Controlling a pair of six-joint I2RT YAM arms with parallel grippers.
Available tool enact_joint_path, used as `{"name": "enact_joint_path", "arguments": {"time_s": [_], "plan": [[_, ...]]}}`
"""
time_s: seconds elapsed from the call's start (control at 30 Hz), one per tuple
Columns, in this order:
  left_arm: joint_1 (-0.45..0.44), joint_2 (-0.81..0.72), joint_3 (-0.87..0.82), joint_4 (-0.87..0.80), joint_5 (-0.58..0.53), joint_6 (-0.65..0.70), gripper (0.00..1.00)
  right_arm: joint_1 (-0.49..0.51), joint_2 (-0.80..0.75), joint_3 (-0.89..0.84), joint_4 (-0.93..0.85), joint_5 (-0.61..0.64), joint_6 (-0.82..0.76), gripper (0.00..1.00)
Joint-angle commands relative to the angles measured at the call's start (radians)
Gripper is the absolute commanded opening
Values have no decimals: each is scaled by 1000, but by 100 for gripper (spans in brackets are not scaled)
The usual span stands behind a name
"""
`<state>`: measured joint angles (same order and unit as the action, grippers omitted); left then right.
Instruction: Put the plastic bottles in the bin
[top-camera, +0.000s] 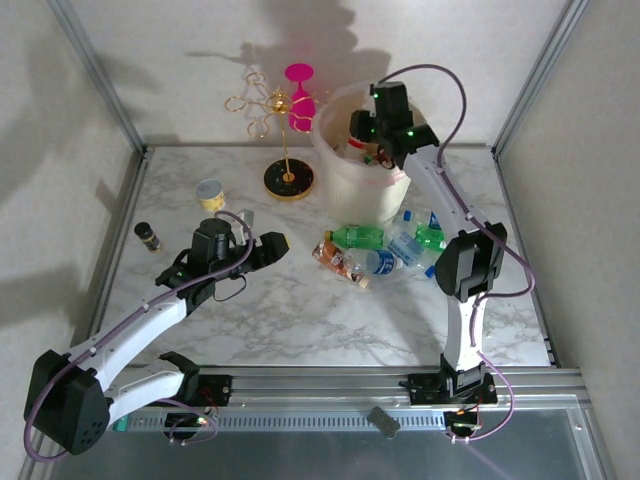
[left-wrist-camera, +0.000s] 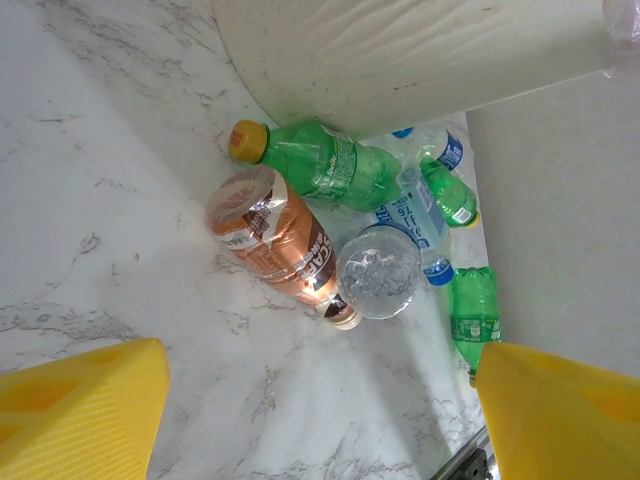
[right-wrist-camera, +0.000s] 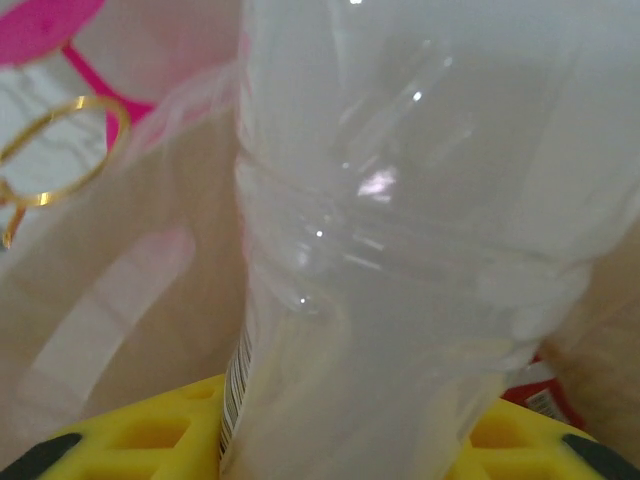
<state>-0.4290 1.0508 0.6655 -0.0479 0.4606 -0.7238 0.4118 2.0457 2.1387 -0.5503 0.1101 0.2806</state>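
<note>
Upper centre, the right gripper (top-camera: 368, 130) clamps a clear ribbed plastic bottle (right-wrist-camera: 400, 200) over the translucent whitish round bin (top-camera: 350, 195). Green, brown and clear bottles (top-camera: 385, 250) lie heaped just below it. To their left, the left gripper (top-camera: 272, 245) hovers wide open and empty over bare marble tabletop (top-camera: 300, 320).

gold wire stand (top-camera: 289, 181), pink goblet (top-camera: 303, 112), yellow-banded cup (top-camera: 209, 193), dark vial (top-camera: 148, 236)

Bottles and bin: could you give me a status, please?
Right gripper shut on clear bottle over bin. Left gripper open, facing bottle pile. Nothing blocking.
</note>
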Motion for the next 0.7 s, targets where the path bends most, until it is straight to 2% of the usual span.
{"name": "enact_joint_path", "arguments": {"time_s": [0.0, 0.13, 0.3, 0.57, 0.67], "plan": [[6, -5, 34, -2, 15, 30, 80, 12, 16, -4, -58, 57, -65, 42], [6, -2, 33, -5, 13, 31, 80, 13, 52, -2, -82, 63, -75, 46], [6, -6, 40, -15, 13, 33, 81, 14, 105, 38, -112, 63, -90, 55], [6, -35, 70, -65, -6, 50, 83, 15, 93, 120, -135, 38, -91, 79], [6, -47, 91, -88, -13, 60, 84, 15, 51, 137, -126, 39, -91, 85]]}}
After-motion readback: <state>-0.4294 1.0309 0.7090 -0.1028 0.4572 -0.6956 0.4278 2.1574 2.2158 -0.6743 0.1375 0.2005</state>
